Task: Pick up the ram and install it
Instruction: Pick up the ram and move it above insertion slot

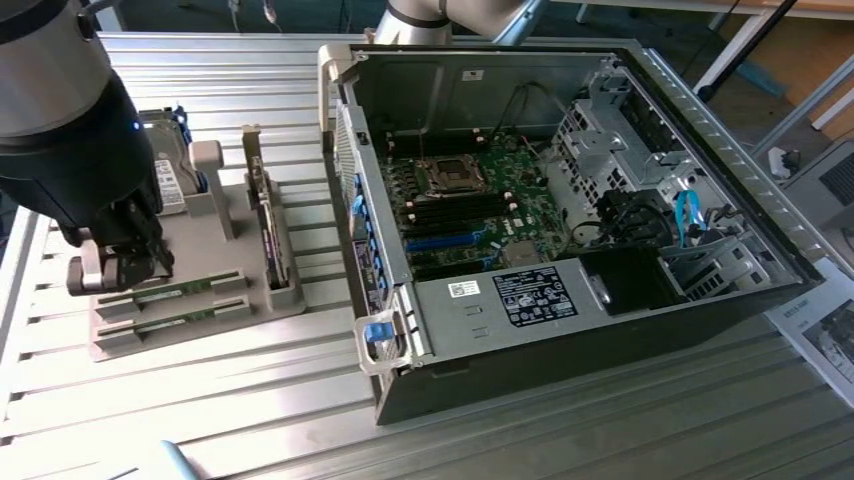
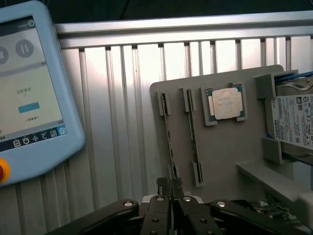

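Observation:
Two green ram sticks stand on edge in slots of a grey holder (image 2: 230, 147). The ram (image 2: 168, 139) nearer the holder's outer edge runs straight towards my fingertips. My gripper (image 2: 170, 185) is shut on nothing, well above that stick, and the stick still sits in its slot. The second stick (image 2: 193, 137) lies parallel beside it. In the exterior view my gripper (image 1: 123, 272) hangs over the left end of the ram sticks (image 1: 180, 295) on the holder (image 1: 200, 335). The open computer case (image 1: 561, 200) with its motherboard (image 1: 467, 200) lies at the exterior view's right.
A square silver CPU chip (image 2: 226, 104) and a hard drive (image 2: 293, 122) sit on the same holder. A blue teach pendant (image 2: 29, 93) lies beside the holder on the ribbed metal table (image 1: 267, 420). An upright card (image 1: 274, 240) stands in the holder between me and the case.

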You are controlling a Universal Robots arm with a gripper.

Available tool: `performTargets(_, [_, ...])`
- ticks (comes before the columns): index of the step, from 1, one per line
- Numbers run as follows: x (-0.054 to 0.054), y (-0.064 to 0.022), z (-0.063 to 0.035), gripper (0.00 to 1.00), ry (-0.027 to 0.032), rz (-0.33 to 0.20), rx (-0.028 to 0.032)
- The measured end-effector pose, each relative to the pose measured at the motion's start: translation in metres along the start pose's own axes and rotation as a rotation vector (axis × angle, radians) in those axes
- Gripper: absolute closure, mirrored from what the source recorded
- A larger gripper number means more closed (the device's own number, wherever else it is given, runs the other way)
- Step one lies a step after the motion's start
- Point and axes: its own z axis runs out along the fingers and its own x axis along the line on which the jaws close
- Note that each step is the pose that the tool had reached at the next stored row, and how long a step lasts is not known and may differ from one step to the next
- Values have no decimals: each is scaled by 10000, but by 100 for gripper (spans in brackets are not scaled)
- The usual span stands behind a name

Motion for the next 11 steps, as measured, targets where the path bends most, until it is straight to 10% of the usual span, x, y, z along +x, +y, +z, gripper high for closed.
performTargets(11, [9,12,306,85,-13,-341,-20])
